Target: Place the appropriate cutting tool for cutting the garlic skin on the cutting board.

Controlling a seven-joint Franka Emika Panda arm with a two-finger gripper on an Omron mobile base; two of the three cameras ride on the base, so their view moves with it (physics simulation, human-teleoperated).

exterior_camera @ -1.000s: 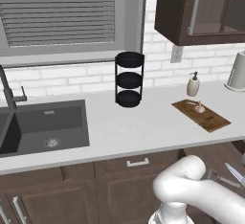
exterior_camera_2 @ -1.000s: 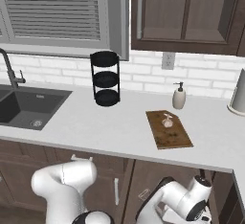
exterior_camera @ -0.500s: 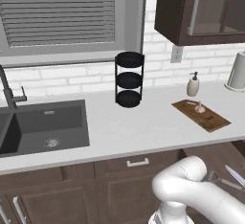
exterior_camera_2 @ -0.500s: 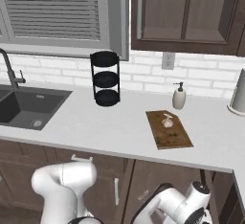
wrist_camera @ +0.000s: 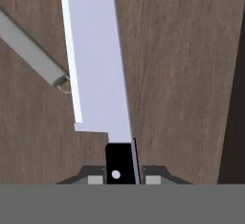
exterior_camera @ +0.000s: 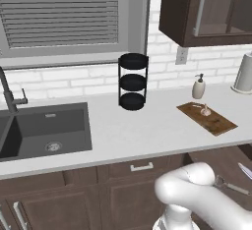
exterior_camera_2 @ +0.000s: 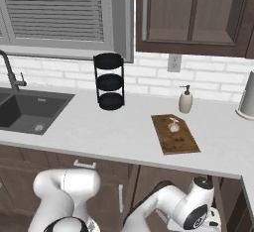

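In the hand view my gripper is shut on the black handle of the cutting tool. Its long grey-blue blade points away from the hand, close above the brown floor of an open drawer. The blade tip shows below the counter edge at the far right of the left base view. On the counter lies the dark brown cutting board. The small pale garlic rests on the board's far end. My arm bends low in front of the lower cabinets, well beneath the board.
A beige soap dispenser stands just behind the board. A black three-tier rack stands mid-counter, the sink is at the left, and a white roll is at the far right. The grey handle of another tool in the drawer runs beside the blade.
The hand with the cutting tool has shifted slightly below the counter edge. Nothing on the counter has moved.
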